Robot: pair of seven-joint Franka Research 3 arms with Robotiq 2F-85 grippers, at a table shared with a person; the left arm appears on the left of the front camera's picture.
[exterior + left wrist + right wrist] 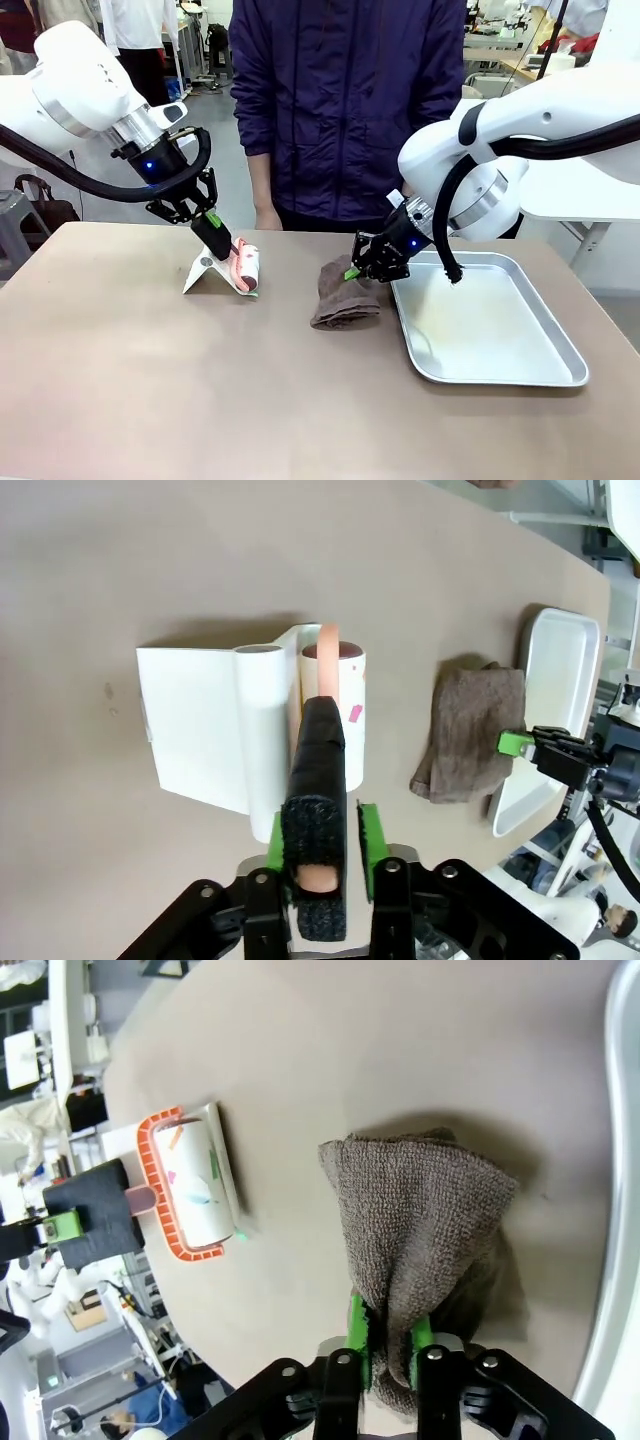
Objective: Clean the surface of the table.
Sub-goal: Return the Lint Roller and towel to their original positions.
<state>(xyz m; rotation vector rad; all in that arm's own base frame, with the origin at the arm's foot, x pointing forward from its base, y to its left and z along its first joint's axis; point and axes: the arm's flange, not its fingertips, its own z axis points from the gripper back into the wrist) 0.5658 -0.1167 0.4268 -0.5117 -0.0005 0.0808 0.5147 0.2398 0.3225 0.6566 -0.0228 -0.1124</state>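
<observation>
Left claw [318,848]: opening around lint roller [245,268] handle, roller lying ahead along its fingers. Right claw [388,1345]: pinching brown towel [425,1230]. Both rest on table [150,380], left of tray [500,320].

One table [150,400] with a brownish-tan top. One silver metal tray [560,345]. One brown cloth [345,300]. One lint roller [245,268] with an orange frame and black-wrapped handle. One white stand [200,272] beside the roller. Two white robot arms, hence two grippers: the left gripper [215,222] and the right gripper [352,272]. One person [345,100] at the far side.
</observation>
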